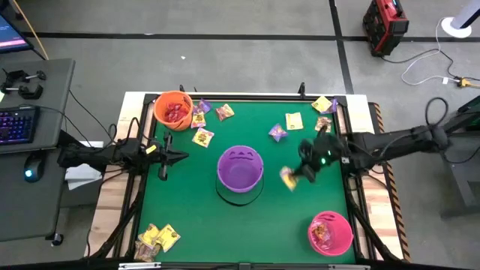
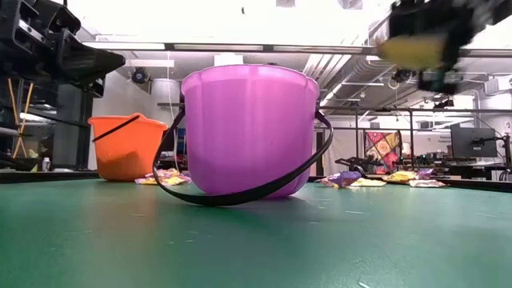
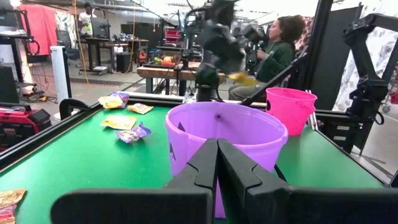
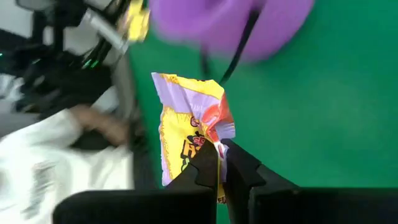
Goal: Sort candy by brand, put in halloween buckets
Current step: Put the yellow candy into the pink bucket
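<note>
Right wrist view shows a yellow-and-purple candy packet (image 4: pixel 189 134) pinched in the right claw (image 4: pixel 219 163), held in the air just right of the purple bucket (image 1: pixel 240 169). Left of that bucket, the left claw (image 1: pixel 163 171) hovers pressed together over the green surface (image 1: pixel 187 217).

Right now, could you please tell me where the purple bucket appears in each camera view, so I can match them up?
High view: the purple bucket sits mid-table.
Low view: it fills the centre, its black handle down on the mat.
Left wrist view: it is just beyond the shut left gripper.
Right wrist view: blurred, at the top edge.
Shared landmark: the green mat.
</note>
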You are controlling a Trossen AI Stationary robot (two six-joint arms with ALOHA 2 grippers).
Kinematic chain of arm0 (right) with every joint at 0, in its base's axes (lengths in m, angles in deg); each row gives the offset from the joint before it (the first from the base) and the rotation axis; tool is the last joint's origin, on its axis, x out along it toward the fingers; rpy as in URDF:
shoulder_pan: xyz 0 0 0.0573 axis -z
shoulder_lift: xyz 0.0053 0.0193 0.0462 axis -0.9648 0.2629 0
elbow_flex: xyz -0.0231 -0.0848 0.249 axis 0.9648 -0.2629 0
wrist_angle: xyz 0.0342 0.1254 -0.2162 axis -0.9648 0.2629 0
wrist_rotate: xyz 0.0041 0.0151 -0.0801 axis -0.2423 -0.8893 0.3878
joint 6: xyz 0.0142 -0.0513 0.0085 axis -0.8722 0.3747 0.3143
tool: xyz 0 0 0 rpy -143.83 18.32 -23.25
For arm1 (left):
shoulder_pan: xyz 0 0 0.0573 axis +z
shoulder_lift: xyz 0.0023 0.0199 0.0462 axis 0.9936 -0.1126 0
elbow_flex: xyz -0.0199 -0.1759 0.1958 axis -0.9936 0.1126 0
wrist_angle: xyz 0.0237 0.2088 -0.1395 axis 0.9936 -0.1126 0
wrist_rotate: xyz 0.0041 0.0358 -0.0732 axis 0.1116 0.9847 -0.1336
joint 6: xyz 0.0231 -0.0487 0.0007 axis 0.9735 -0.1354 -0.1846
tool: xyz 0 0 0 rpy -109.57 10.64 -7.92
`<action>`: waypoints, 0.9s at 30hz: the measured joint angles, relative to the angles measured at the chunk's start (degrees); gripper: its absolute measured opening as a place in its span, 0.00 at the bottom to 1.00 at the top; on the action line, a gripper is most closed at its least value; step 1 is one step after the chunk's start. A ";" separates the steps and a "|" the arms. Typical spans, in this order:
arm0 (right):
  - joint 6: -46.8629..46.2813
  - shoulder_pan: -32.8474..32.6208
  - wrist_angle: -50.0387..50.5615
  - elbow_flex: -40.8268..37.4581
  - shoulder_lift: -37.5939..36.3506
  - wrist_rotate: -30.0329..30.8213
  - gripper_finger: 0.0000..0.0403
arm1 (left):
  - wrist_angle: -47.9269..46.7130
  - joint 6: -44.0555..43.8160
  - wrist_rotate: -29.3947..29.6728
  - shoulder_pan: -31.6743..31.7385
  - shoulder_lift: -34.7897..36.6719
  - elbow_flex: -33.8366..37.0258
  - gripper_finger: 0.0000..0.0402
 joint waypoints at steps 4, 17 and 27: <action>-18.27 -11.77 -0.65 0.00 0.26 -0.08 0.00 | 0.01 0.03 -0.02 0.02 -0.02 0.01 0.00; -57.55 -33.91 -9.20 0.51 2.47 9.53 0.00 | 0.01 0.03 -0.02 0.00 0.00 0.02 0.00; -60.67 -41.47 14.32 24.09 17.51 7.06 0.00 | 0.02 -0.02 -0.02 0.00 0.00 0.00 0.00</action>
